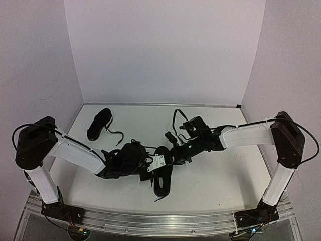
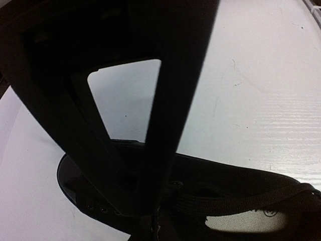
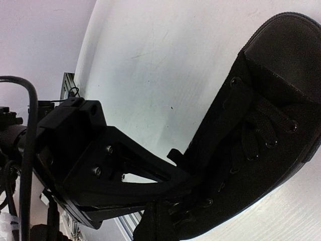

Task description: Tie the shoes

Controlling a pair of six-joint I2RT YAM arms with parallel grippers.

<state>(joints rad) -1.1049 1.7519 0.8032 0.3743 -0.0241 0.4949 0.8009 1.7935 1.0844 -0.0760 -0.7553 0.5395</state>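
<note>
One black shoe [image 1: 163, 183] lies at the table's middle front, with both grippers meeting over it. My left gripper [image 1: 147, 167] reaches it from the left and my right gripper [image 1: 169, 157] from the right. In the left wrist view my left gripper [image 2: 149, 218] is shut, its tips pinched where a flat black lace [image 2: 251, 202] runs off across the shoe's opening. In the right wrist view my right gripper [image 3: 186, 187] is shut among the laces near the top eyelets of the shoe [image 3: 266, 115], its tips lost in the black. The other shoe [image 1: 99, 124] lies apart at the back left.
The back-left shoe's loose lace [image 1: 115, 132] trails toward the middle of the white table [image 1: 220, 170]. White walls stand close on three sides. An aluminium rail [image 1: 165, 221] runs along the near edge between the arm bases.
</note>
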